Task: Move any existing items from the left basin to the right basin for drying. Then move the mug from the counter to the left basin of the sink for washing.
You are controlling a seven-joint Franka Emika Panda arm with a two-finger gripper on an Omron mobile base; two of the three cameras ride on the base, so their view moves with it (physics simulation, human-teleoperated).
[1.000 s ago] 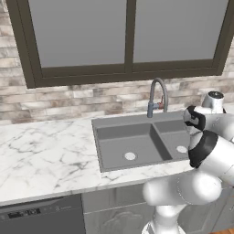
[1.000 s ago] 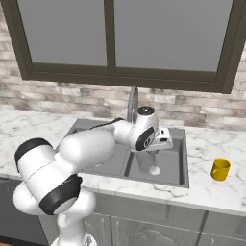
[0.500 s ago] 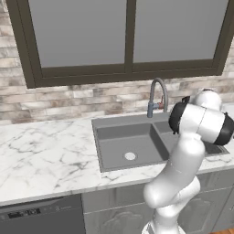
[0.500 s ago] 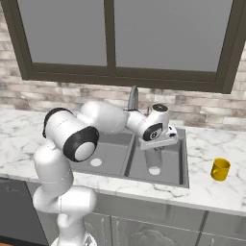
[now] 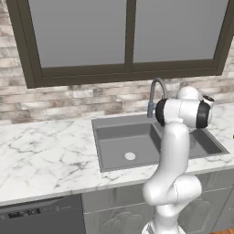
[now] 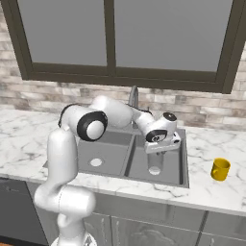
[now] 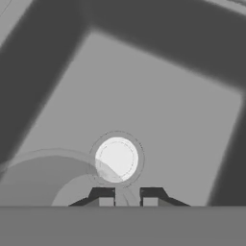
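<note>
The gripper (image 6: 162,147) hangs over the right basin (image 6: 174,166), and in the hand view a translucent tumbler (image 7: 45,180) is held by its wall between the fingertips (image 7: 104,196). The tap (image 6: 133,97) stands at the far rim just behind the arm, blocking passage there. The left basin (image 5: 119,145) lies open, and the mug (image 6: 220,169) stands well apart on the counter (image 6: 211,189) to the right.

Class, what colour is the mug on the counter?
Bright yellow mug, clearest in the right base view.
</note>
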